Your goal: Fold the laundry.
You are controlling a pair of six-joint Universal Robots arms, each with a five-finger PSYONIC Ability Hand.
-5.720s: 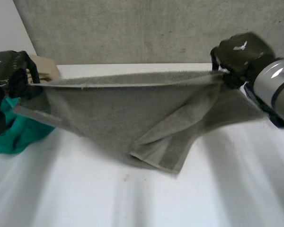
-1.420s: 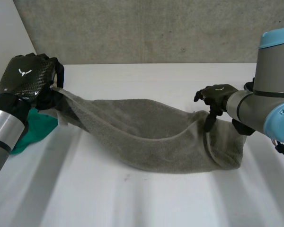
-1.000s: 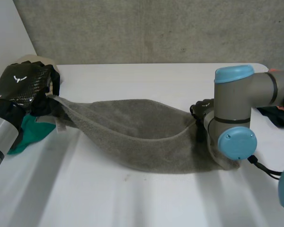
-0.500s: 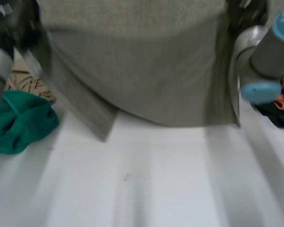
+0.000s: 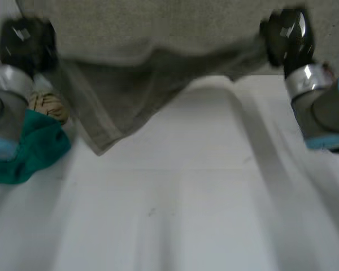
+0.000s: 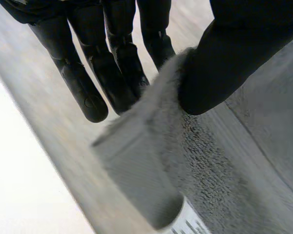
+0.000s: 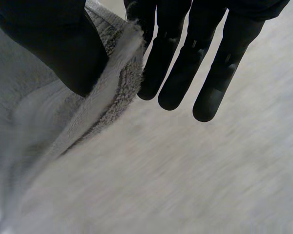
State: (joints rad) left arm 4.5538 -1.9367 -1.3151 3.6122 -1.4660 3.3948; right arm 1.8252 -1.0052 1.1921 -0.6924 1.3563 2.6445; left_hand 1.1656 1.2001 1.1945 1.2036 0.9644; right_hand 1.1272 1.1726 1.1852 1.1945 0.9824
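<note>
**Ana:** Where is the towel?

**Me:** I see the towel (image 5: 118,96) up in the air, across the top of the head view. It hangs between my two hands, above the white tabletop (image 5: 186,214). Most of it sags at the upper left. One corner hangs low, left of the middle. I cannot tell if that corner touches the tabletop.

**Ana:** What is the left hand doing?

**Me:** My left hand (image 5: 22,42) is at the upper left. In its wrist view, the thumb (image 6: 224,58) presses the fluffy edge of the towel against the fingers (image 6: 83,87). So it is pinching the towel. A white label (image 6: 188,225) shows on the towel, past the fingertips.

**Ana:** And the right one?

**Me:** My right hand (image 5: 285,36) is at the upper right. Its thumb (image 7: 58,44) squeezes the towel's edge against the nearest of its straight fingers (image 7: 173,78). It is pinching the towel too.

**Ana:** Anything else on the tabletop?

**Me:** Yes. A green cloth (image 5: 28,149) lies bunched at the left edge. A tan cloth (image 5: 48,104) sits just behind it, touching it.
</note>
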